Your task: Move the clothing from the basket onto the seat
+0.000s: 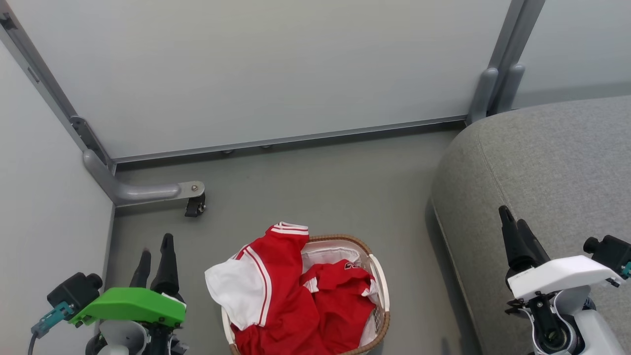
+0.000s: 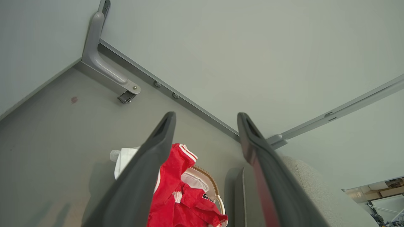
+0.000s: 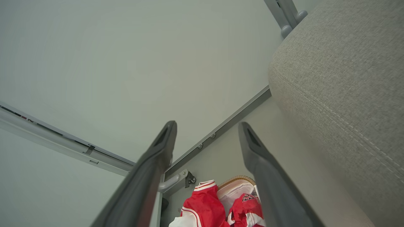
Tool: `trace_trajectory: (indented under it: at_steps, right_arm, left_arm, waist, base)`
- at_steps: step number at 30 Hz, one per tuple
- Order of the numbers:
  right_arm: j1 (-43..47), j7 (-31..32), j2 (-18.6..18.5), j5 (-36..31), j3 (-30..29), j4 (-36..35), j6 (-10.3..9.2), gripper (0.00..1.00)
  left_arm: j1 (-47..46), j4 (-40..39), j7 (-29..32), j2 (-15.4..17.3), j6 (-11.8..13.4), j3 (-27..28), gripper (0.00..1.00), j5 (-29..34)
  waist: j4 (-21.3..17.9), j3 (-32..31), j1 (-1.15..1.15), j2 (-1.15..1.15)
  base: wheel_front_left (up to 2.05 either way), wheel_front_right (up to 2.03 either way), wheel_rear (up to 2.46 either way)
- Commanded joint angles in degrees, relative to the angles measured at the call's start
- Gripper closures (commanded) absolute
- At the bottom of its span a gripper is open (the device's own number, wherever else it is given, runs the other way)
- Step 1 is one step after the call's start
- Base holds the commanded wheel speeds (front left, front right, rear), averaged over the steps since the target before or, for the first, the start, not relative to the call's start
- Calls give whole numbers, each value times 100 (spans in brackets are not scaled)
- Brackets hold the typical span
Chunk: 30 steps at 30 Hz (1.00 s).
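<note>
The clothing (image 1: 291,296) lies heaped in the basket (image 1: 380,276) on the floor at the bottom middle of the head view: a red top with white sleeve panels and striped trim draped over the left rim, and a red jersey (image 1: 345,291) beside it. The grey seat (image 1: 542,177) fills the right side. My left gripper (image 1: 157,252) hangs open left of the basket, empty. My right gripper (image 1: 513,222) stands open over the seat's front part, empty. The wrist views show the clothing (image 2: 180,195) (image 3: 214,208) between spread fingers, far below.
Pale partition panels (image 1: 256,69) wall in the back and left. A grey metal foot with a castor (image 1: 195,203) juts onto the floor behind the left gripper. Grey floor (image 1: 315,187) lies between basket, panels and seat.
</note>
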Motion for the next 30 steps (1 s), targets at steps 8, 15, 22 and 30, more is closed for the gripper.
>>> trace_trajectory:
  at_steps: [8, 15, 22, 30]
  right_arm:
    - [-188, -205, -97, -778, 111, -19, 2, 0]
    - [-220, -325, -129, -1274, 218, 36, 2, 0]
    - [-262, -445, -167, -1753, 317, 102, 2, 0]
    - [-340, -569, -167, -2287, 346, 78, 2, 0]
  left_arm:
    - [-188, -9, -205, 143, 129, -199, 0, 799]
    - [-217, 3, -325, 210, 193, -349, 0, 1316]
    - [-238, -11, -445, 257, 245, -501, 0, 1796]
    - [-274, -71, -566, 261, 299, -559, 0, 2261]
  waist:
    - [-4, 6, 0, 0]
    - [-7, 21, 0, 0]
    - [-5, 40, 0, 0]
    - [-4, 66, 0, 0]
  base:
    - [0, 0, 0]
    - [0, 0, 0]
    - [0, 0, 0]
    - [0, 0, 0]
